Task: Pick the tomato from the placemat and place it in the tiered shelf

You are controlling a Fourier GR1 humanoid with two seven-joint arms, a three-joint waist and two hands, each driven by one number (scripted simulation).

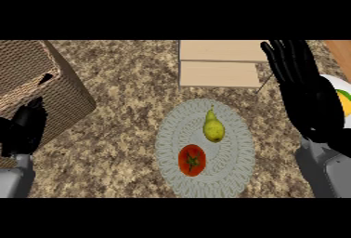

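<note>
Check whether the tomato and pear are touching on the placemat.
Apart. The head view shows a strip of placemat between the tomato and the pear.

Steep head-height view onto counter (123, 153)

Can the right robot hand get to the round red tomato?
Probably yes: the right robot hand is open, and only the pear and bare counter and mat lie between it and the round red tomato.
</note>
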